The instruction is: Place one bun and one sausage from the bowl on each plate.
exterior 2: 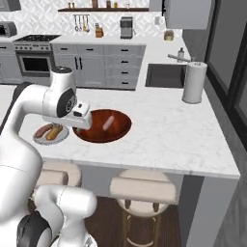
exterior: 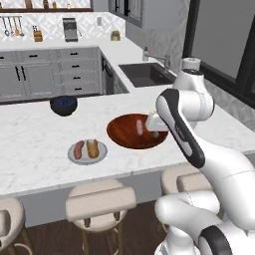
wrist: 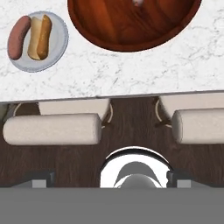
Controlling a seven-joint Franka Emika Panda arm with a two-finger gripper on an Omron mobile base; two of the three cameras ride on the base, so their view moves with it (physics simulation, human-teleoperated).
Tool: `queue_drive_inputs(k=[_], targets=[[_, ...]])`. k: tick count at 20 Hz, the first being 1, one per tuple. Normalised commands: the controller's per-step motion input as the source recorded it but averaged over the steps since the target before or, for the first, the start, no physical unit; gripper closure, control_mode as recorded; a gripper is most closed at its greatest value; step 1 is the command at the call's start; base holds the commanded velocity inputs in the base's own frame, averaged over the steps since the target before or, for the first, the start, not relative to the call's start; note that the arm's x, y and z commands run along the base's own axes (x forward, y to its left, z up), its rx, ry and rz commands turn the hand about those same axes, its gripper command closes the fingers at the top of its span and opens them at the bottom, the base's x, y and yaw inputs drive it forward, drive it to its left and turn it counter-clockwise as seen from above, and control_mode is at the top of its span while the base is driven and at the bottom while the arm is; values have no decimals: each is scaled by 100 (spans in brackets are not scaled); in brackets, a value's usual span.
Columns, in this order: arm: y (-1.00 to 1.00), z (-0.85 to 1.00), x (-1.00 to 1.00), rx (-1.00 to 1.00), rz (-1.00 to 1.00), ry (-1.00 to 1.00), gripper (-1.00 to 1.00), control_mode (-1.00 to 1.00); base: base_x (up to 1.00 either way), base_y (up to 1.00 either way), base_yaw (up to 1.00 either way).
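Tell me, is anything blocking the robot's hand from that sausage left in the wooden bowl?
Nothing visible does. The sausage lies alone in the open bowl, uncovered from above. The plate with a bun and another sausage sits off to one side on the counter, apart from the bowl.

The bowl [wrist: 131, 26] ahead of the open jaws is glossy reddish-brown wood — grain visible. The counter [wrist: 131, 74] is smooth white marble (grey-veined). The plate [wrist: 59, 43], ahead and left, looks smooth glazed grey; the stools [wrist: 52, 129] — matt cream upholstery.
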Motion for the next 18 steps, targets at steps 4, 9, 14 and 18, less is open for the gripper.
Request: queue_drive_inputs(k=[4,9,14,18], targets=[[0,0,0,0,0,0,-100,100,59,-25,7],[-4,7,29,0,3,2,-100,-100,38,-10,5],[-3,29,67,0,4,2,-100,-100,0,0,0],[-12,36,74,0,0,0,-100,-100,0,0,0]])
